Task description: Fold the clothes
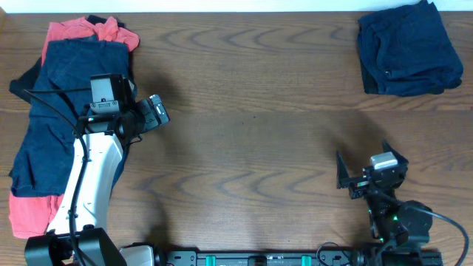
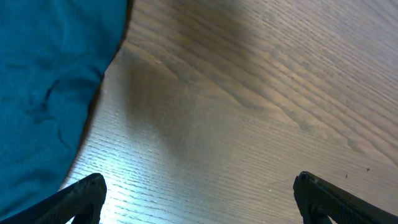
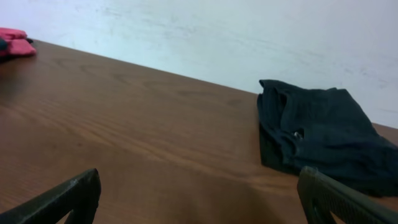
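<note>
A loose pile of clothes lies at the table's left: a dark navy garment (image 1: 52, 125) on top, coral-red pieces at the pile's far end (image 1: 81, 31) and near end (image 1: 29, 214), and a black edge (image 1: 21, 83). A folded navy stack (image 1: 408, 48) sits at the far right. My left gripper (image 1: 157, 111) is open and empty, just right of the pile's edge. In the left wrist view the jaws (image 2: 199, 199) are wide over bare wood, with the navy fabric (image 2: 50, 93) to their left. My right gripper (image 1: 367, 164) is open and empty at the near right, facing the folded stack (image 3: 323, 134).
The wooden table (image 1: 251, 133) runs between the pile and the folded stack. A white wall (image 3: 249, 37) stands behind the table's far edge. The coral-red fabric (image 3: 15, 42) shows far left in the right wrist view.
</note>
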